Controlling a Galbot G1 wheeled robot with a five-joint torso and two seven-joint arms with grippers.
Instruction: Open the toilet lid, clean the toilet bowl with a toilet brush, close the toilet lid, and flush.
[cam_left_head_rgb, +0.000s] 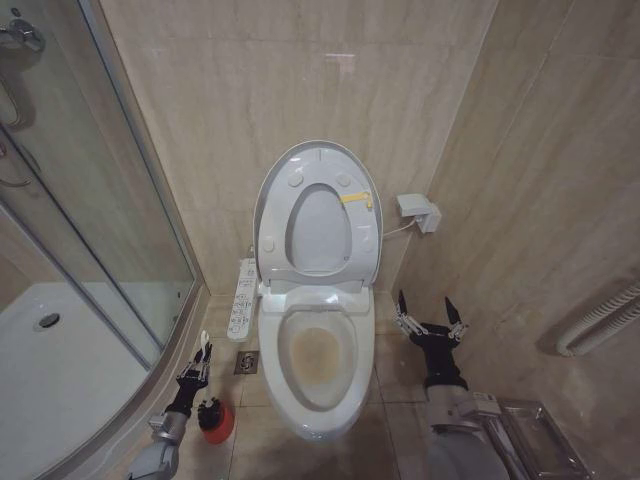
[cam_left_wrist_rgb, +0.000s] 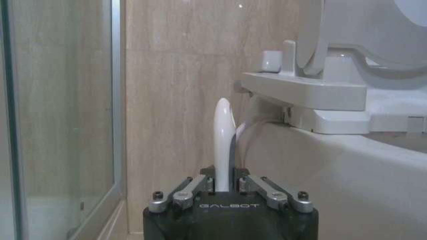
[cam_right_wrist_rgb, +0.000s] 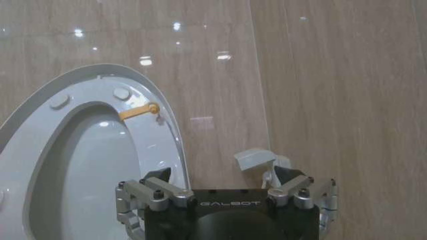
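- We see the toilet lid (cam_left_head_rgb: 318, 170) raised upright against the tiled wall, with the ring-shaped seat (cam_left_head_rgb: 320, 235) lifted up against it; a yellow sticker (cam_left_head_rgb: 357, 198) sits on the seat's right side.
- The toilet bowl (cam_left_head_rgb: 318, 360) stands uncovered below, its inside stained yellowish, with the white side control panel (cam_left_head_rgb: 243, 298) on its left.
- Our left end effector (cam_left_head_rgb: 202, 355) is low on the floor to the left of the bowl, pinching the toilet brush (cam_left_head_rgb: 203, 352) by its slim white handle, which rises upright between the fingers.
- In the left wrist view the handle (cam_left_wrist_rgb: 223, 145) stands between the pressed-together fingers, with the bowl's white side close by.
- The red holder (cam_left_head_rgb: 216, 420) rests on the floor just beside the left arm, with dark bristles at its top.
- Our right end effector (cam_left_head_rgb: 429, 318) hovers to the right of the bowl, fingers spread wide and holding nothing.
- A small white wall box (cam_left_head_rgb: 417, 211) is mounted right of the lid.
- The glass shower enclosure (cam_left_head_rgb: 90, 200) stands at far left.
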